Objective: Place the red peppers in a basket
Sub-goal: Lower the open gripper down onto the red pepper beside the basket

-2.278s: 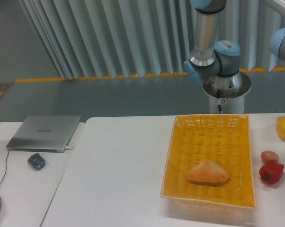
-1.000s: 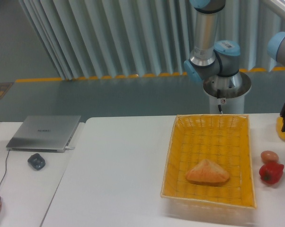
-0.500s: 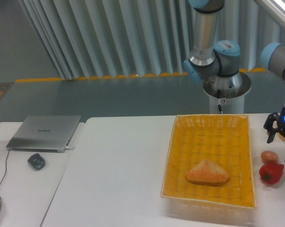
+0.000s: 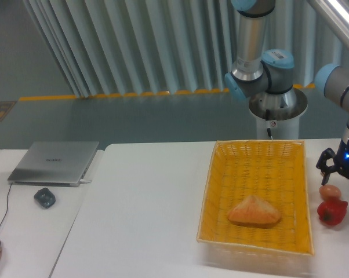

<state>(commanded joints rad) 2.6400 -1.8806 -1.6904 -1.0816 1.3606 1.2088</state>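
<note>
The hand [image 4: 340,184] is hanging at the right edge of the table [image 4: 151,202], its dark fingers spread wide and holding nothing; it is hovering just above a small orange-brown ball [image 4: 330,191]; the red pepper [image 4: 332,212] is lying on the table just in front of that ball, outside the basket [image 4: 221,168] and close to its right wall; a tan wedge-shaped piece [image 4: 254,211] is sitting inside the basket; a closed laptop [image 4: 54,162] is resting far to the left.
</note>
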